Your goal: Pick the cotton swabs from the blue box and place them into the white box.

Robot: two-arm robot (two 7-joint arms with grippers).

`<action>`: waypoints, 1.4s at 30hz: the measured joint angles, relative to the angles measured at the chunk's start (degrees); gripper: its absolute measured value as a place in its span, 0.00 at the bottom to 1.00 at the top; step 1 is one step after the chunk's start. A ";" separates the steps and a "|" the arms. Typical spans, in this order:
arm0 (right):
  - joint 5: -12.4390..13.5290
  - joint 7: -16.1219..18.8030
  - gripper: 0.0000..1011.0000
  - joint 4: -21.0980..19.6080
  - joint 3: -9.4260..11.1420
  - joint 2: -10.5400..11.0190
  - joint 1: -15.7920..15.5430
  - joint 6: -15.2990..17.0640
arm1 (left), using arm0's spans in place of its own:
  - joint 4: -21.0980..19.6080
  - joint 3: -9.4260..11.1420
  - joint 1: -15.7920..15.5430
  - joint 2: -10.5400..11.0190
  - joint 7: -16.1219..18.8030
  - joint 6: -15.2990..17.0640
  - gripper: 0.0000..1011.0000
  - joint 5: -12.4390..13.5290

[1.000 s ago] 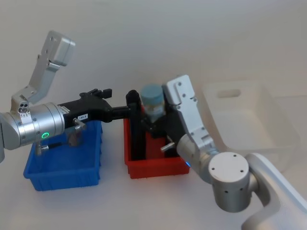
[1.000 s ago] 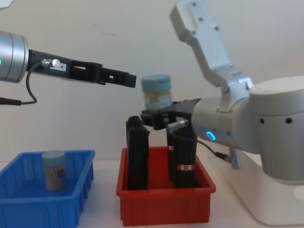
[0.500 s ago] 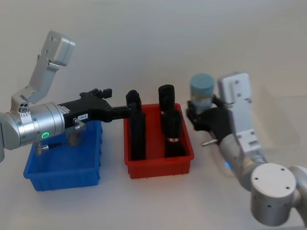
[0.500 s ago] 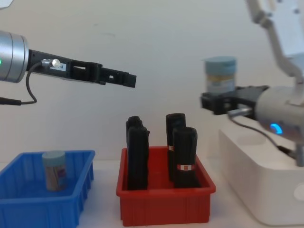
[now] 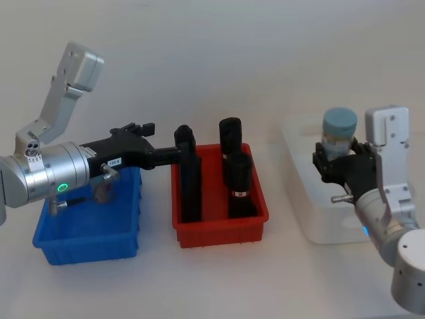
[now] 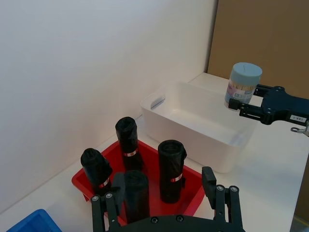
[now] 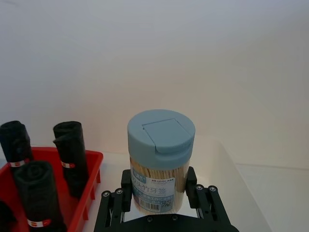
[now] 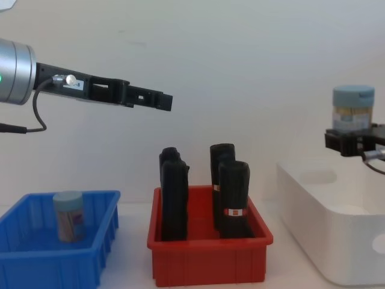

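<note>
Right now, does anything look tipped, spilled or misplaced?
Nothing stands out. The right hand holds one cotton swab jar upright over the white box, another jar stands upright in the blue box, the black rolls stand in the red bin, and the left hand hovers open above them.

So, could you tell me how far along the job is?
Nothing looks delivered: no jar shows inside the glossy white plastic tub. In hand: the right gripper, jaws shut on a clear cotton-swab jar with a grey-blue lid, above that tub. Left: releasing it, then moving the second jar standing in the bright blue plastic bin; the left gripper hovers open nearby.
</note>
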 joint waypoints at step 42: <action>2.77 13.16 0.99 23.17 3.03 -0.43 9.59 -6.23 | 0.00 0.00 0.00 0.00 0.00 0.00 0.99 0.00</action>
